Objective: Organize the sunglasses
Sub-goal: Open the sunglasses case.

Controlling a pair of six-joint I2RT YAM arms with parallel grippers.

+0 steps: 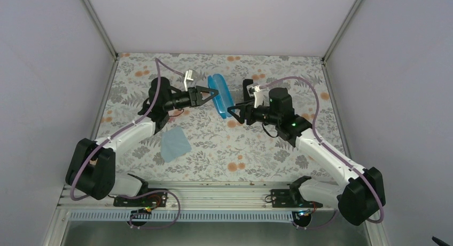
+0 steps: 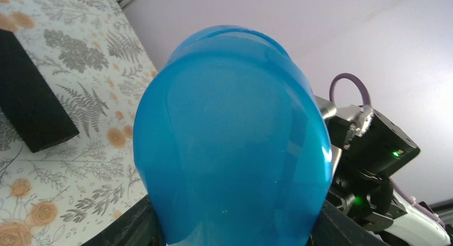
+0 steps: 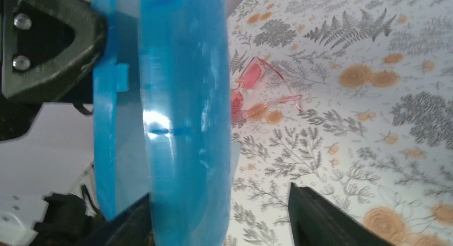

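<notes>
The glossy blue oval case (image 1: 219, 95) stands on edge above the middle of the table. My left gripper (image 1: 210, 95) is shut on it from the left, and in the left wrist view the case (image 2: 229, 150) fills the span between both fingers of that gripper (image 2: 229, 232). My right gripper (image 1: 233, 111) sits at the case's right side, open. Its left finger (image 3: 131, 224) lies against the case (image 3: 181, 123); its right finger (image 3: 320, 219) stands well apart. The pink sunglasses (image 3: 256, 91) lie on the table beyond the case, partly hidden by it.
A light blue cloth (image 1: 174, 144) lies on the floral table (image 1: 224, 150) in front of the left arm. A black block (image 2: 26, 96) rests on the table beyond the case. White walls with metal posts (image 1: 99, 22) close in the left, back and right sides.
</notes>
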